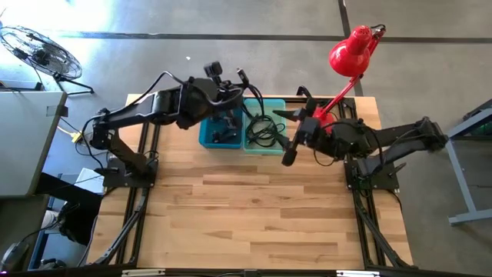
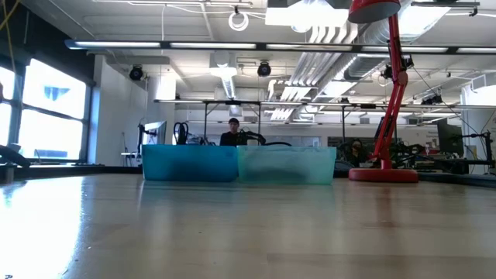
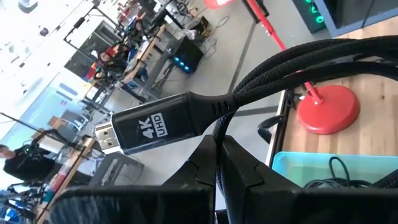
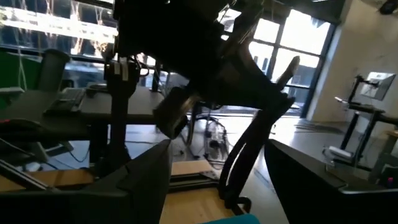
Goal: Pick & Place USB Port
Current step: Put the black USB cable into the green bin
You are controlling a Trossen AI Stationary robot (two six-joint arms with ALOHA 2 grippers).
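Note:
A black braided cable ends in a black plug [image 3: 146, 127] marked "4K UHD" with a metal tip. My left gripper [image 3: 219, 155] is shut on this cable and is raised above the blue bin [image 1: 209, 138]. More black cables lie coiled in the teal bin [image 1: 265, 127] beside it. My right gripper [image 4: 217, 186] is open and hovers by the teal bin's right side [image 1: 292, 150], facing the left arm. It touches nothing. In the right wrist view a loop of the held cable [image 4: 239, 155] hangs below the left gripper. The low view shows the two bins and the red lamp. My left gripper pinches the braided cable between its two fingers [image 3: 249, 174], just behind the plug's strain relief [image 3: 217, 115]. The plug sticks out to one side of the fingers, and several strands of cable [image 3: 298, 62] run off to the other. Plug and cable are lifted clear of the bins.
The blue bin [image 2: 190, 163] and teal bin [image 2: 287, 165] stand side by side at the table's far edge. A red desk lamp [image 1: 350, 54] stands on its round base [image 2: 381, 174] at the far right corner. Bare wooden tabletop [image 1: 254, 208] stretches toward the near edge.

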